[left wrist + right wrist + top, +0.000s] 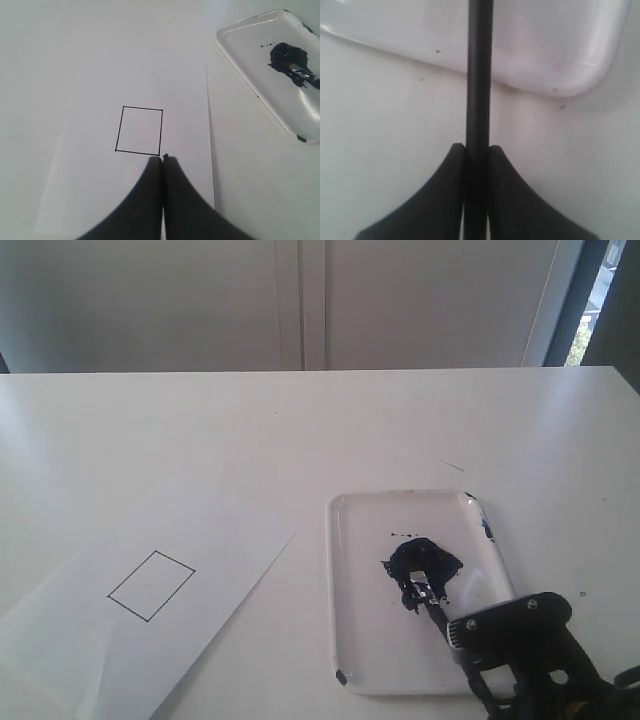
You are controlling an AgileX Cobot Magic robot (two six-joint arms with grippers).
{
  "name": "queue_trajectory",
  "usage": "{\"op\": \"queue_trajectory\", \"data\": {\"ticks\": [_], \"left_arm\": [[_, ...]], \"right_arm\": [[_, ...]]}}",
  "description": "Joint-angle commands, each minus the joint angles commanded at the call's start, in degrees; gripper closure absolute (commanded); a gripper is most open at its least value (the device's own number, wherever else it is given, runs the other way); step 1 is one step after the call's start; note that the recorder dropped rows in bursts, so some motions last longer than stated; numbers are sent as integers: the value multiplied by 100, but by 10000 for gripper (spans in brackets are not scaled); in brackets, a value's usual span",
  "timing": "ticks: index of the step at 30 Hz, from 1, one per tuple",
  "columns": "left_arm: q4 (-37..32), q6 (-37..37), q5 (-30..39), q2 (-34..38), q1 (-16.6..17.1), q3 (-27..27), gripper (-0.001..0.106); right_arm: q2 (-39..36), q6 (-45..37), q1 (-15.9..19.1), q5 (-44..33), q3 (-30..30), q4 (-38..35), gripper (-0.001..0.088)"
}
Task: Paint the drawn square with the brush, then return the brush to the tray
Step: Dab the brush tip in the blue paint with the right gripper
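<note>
The drawn square (151, 585) (139, 130) is a thin black outline with a white inside, on a white paper sheet (235, 540) (90, 190) at the front left. The white glossy tray (337, 590) (235, 55) (545, 45) lies to its right and bears a dark blue paint blot (428, 558) (285, 52). The brush (428, 598) (300, 74) (479, 75) has its bristle end in the blot. My right gripper (462, 638) (477, 147) is shut on its black handle at the tray's near edge. My left gripper (163, 159) is shut on nothing, held high above the table, away from the square.
The white table (300, 430) stretches back to a pale wall. Small dark paint marks sit on the tray's rim (485, 525). The paper lies askew, one corner close to the tray's left side.
</note>
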State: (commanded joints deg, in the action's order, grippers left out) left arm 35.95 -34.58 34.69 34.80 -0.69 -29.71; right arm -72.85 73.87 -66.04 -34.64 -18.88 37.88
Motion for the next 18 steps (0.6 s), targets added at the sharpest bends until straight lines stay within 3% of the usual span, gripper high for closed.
{"op": "queue_trajectory", "data": {"ticks": [4, 10, 15, 18], "left_arm": [[0, 0, 0, 0, 0, 0, 1053], [0, 0, 0, 0, 0, 0, 1053], [0, 0, -11, 0, 0, 0, 1053], [0, 0, -11, 0, 0, 0, 1053]], "right_arm": [[0, 106, 0, -68, 0, 68, 868], [0, 85, 0, 899, 0, 55, 868], [0, 133, 96, 59, 0, 53, 868], [0, 133, 108, 31, 10, 65, 868]]}}
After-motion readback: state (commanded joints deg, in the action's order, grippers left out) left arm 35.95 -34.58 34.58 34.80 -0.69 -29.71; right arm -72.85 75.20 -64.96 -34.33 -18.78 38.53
